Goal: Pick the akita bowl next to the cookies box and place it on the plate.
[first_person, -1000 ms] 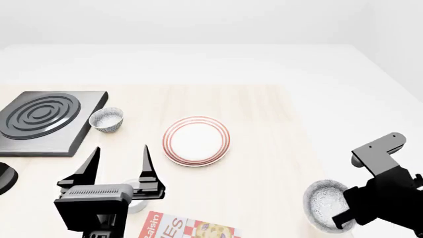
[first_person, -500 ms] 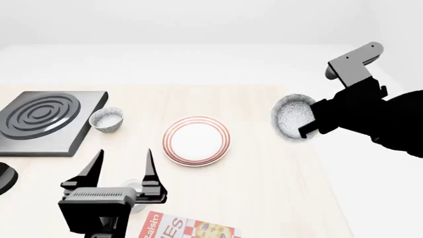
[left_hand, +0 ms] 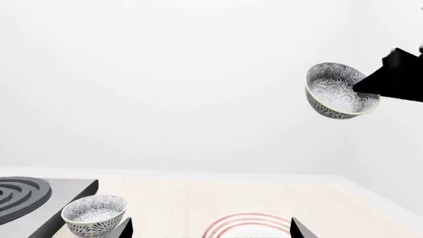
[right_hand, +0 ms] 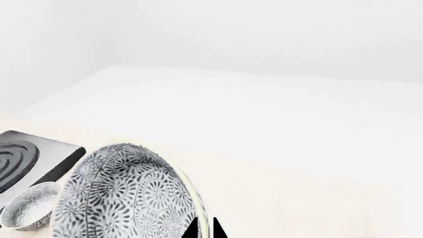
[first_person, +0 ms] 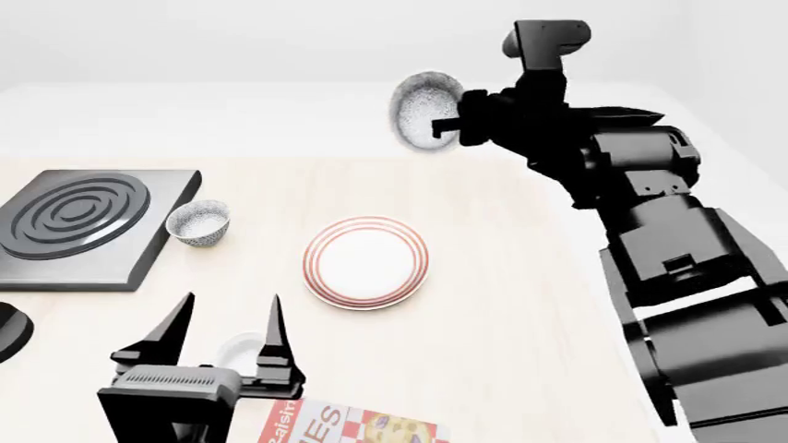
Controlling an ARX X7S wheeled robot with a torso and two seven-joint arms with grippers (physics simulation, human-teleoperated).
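Since half a second ago, the right tool (first_person: 459,125) has risen further and swung toward the middle, carrying the akita bowl (first_person: 425,111) from beside the counter's right edge to a place high above its far edge. It is clenched on the bowl's rim, and the bowl is tilted steeply, with its opening turned toward the head camera. In the left wrist view the same bowl (left_hand: 338,91) hangs in the air, well above the plate (left_hand: 246,225), which shows only as red rings.

On the counter (first_person: 518,305), the plate (first_person: 365,261) lies near the middle, with nothing on it. A second speckled bowl (first_person: 198,222) stands upright just beside the dark burner block (first_person: 87,226) at the left. The cookies box (first_person: 351,425) shows only partly at the near edge of the head view. A small white cup (first_person: 242,351) sits close to it, between the fingers of the left tool (first_person: 227,328), which hangs low over the counter with its jaws spread apart and holding nothing.
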